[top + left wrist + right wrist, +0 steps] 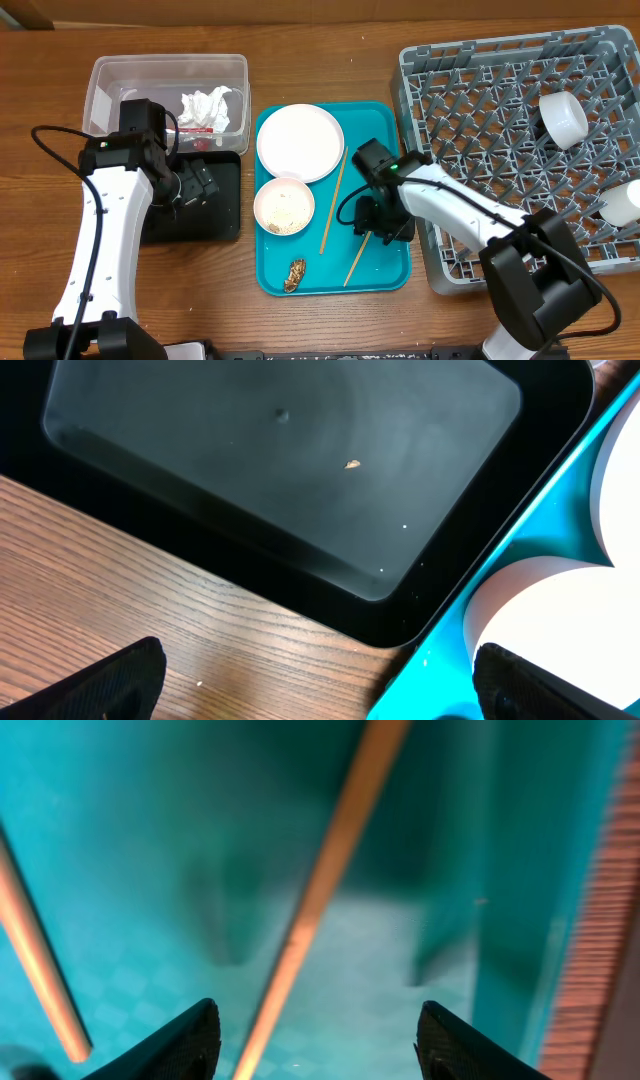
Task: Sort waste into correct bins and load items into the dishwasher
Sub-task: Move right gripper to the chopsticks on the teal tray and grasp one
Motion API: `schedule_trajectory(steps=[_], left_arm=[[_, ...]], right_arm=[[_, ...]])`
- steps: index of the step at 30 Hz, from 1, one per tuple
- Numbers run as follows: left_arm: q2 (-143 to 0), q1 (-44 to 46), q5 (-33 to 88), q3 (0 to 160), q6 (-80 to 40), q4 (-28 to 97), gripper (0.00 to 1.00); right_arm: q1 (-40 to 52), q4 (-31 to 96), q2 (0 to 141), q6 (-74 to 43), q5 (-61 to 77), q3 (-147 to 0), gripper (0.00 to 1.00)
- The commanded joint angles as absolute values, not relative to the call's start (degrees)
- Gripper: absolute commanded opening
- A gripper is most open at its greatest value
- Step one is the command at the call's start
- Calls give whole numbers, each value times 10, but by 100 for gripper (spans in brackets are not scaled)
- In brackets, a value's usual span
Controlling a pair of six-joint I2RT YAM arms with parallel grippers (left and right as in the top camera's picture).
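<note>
Chopstick lay flat on teal tray, between the right gripper's half-open, empty jaws (probably light, stiff, prone to rolling); best pinched mid-length. Left gripper gaped wide, empty.

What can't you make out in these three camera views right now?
Black tray: overhead, the left arm covers much of it.
Speck on it: left wrist view, too small to identify.
Chopstick: overhead, top end hidden under the right gripper; blurred in the right wrist view.
Pale item in the dish rack: cut off by the overhead frame's right edge.
Red wrapper: overhead, mostly hidden by the napkin and left arm.
</note>
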State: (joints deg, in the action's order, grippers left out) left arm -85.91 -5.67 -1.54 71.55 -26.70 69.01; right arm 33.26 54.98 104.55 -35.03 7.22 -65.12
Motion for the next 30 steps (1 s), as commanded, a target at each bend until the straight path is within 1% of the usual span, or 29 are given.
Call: schedule_trajectory(steps=[1,6,15,20,22,23,24,30], left_arm=[[-850,-59,-5,722,-275,689,100],[-850,-59,-5,722,-274,690,100],[-850,-59,-4,722,-275,685,100],[-850,-59,-4,722,-275,683,100],[-850,-59,-4,722,-275,683,100],[-850,-59,-5,722,-275,683,100],[-850,-59,-4,722,-275,683,100],[-850,-59,-4,722,-275,683,100]], right_arm=[[349,544,1056,-357,73,-648,62],[350,546,1059,-361,71,-648,55],[350,545,1076,-363,72,-648,54],[350,544,1089,-362,78,-648,37],[350,544,1094,-362,78,-648,29],[350,544,1096,-362,79,-648,23],[350,544,1098,-362,79,-648,20],[350,543,1098,-360,81,-648,14]])
